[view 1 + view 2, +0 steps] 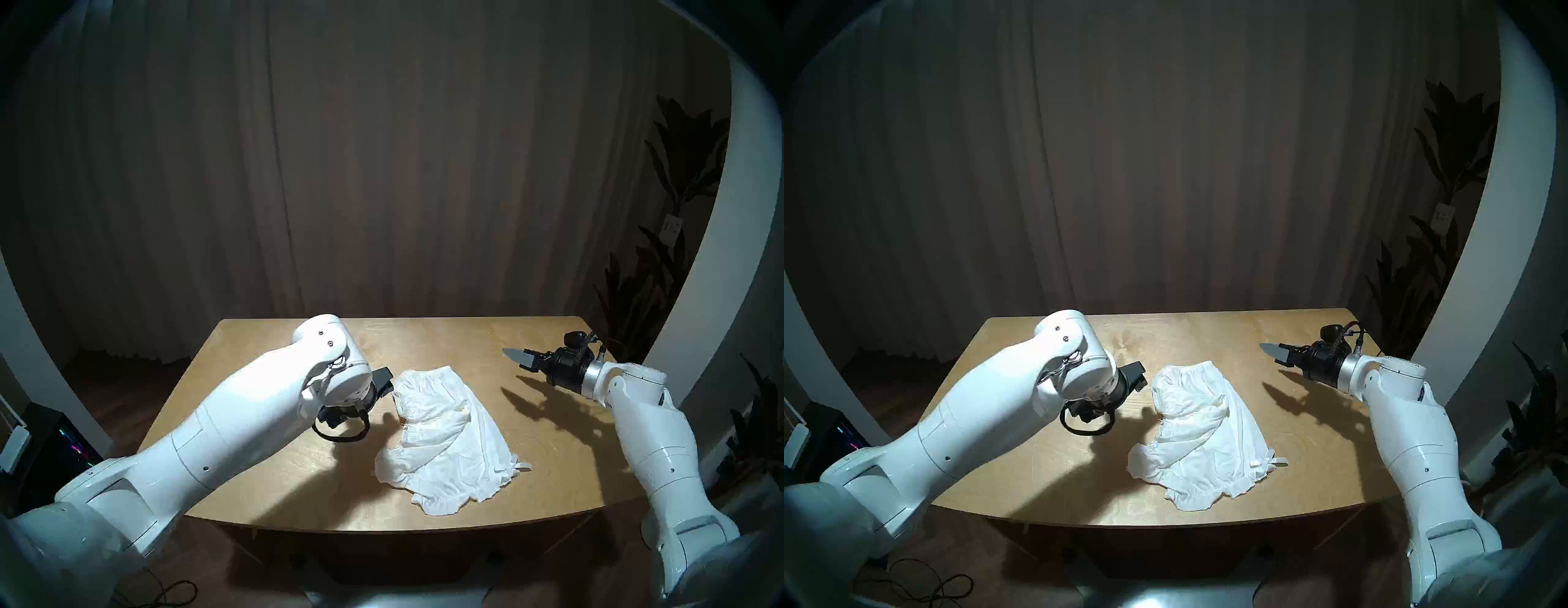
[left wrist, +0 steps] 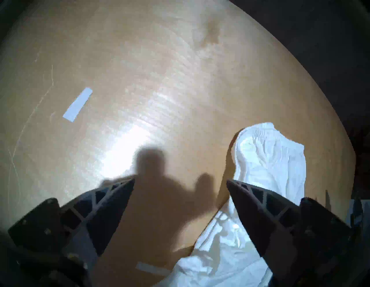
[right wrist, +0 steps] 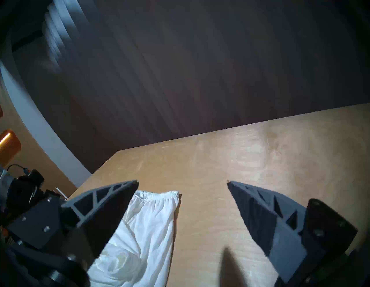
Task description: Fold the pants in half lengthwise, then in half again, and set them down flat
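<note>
Toward the table's [image 1: 254, 365] left side, the left gripper [image 2: 180, 181] points steeply down at bare wood just beside the left edge of the pants [image 1: 445, 433]; its fingers [image 2: 112, 202] are spread wide with nothing between them, one over bare table and the other overlapping the cloth in the left wrist view, though whether it touches cannot be told. That stance reads as an empty hand placed beside the garment rather than on it, ready to come in for an edge. A white tape strip [image 2: 77, 104] lies flat on the wood beyond that gripper, apart from the cloth, and seems only a marker. The pants sit in the middle of the table, running from the gathered waistband [image 1: 428, 375] toward the far edge down to the ruffled hems near the front edge, a ribbon tie [image 1: 522, 467] sticking out on the right. They look doubled over once but rumpled, with a bunched fold on their left side, so the second fold and the flattening seem not yet done. Near the far right corner, the right gripper [image 3: 182, 181] hovers clear above the table, aimed almost level toward the waistband, fingers [image 3: 266, 208] spread and empty, probably held back so the cloth stays unobstructed.
</note>
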Robot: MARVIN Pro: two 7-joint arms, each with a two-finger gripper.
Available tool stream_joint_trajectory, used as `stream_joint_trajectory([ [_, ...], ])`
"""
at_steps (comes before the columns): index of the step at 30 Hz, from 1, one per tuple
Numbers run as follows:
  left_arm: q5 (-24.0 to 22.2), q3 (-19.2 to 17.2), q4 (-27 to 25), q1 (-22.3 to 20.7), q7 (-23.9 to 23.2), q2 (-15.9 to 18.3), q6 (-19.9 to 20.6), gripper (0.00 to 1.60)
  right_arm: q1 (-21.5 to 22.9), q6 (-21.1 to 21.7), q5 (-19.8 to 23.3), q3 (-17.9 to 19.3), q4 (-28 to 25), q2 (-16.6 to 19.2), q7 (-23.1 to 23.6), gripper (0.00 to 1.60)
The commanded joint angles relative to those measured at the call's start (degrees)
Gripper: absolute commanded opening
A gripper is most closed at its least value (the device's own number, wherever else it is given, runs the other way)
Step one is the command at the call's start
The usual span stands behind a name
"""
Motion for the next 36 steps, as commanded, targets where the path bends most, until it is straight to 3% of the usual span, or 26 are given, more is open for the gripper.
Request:
stream_joint_trajectory([
  [1, -3.29, -3.63, -7.05, 4.39, -6.98, 6.62, 2.47, 1.57, 3.17, -0.27, -0.15, -0.03, 0.09, -1.32, -2.27, 1.60],
  [6, -5.00, -6.78, -9.49, 7.28, -10.74, 8.99, 4.18, 1.60, 4.04, -0.15, -0.13, -0.08, 0.59, -2.12, -4.19, 1.60],
  [7, -5.32, -7.65, -9.74, 8.07, -13.49, 9.75, 4.75, 1.60, 4.18, -0.17, -0.14, -0.12, 0.70, -2.31, -4.70, 1.60],
  [11, -5.85, -10.54, -8.89, 9.42, -16.18, 9.14, 6.42, 1.60, 4.30, -0.11, -0.12, -0.22, 0.88, -2.71, -5.80, 1.60],
  [17, -4.98, -12.35, -3.36, 10.79, -22.57, 6.00, 9.20, 1.58, 4.19, 0.17, 0.23, 0.12, 0.90, -2.90, -6.86, 1.60],
  [18, -4.65, -12.45, -2.65, 10.63, -21.84, 5.04, 9.87, 1.58, 4.22, 0.27, 0.40, 0.31, 0.87, -2.91, -6.96, 1.60],
  [25, -1.60, -11.96, 3.34, 10.66, -29.05, 1.37, 13.96, 1.56, 4.28, 0.54, 1.17, 1.39, 0.27, -2.91, -7.53, 1.60],
  [28, -0.46, -12.20, 4.25, 10.28, -32.07, 0.04, 15.74, 1.46, 4.05, 0.44, 1.15, 1.61, 0.16, -2.85, -7.84, 1.60],
  [36, 3.94, -12.12, 6.38, 11.03, -39.75, -2.28, 20.01, 1.54, 2.90, 1.11, 1.70, 2.50, -1.20, -2.89, -8.19, 1.60],
])
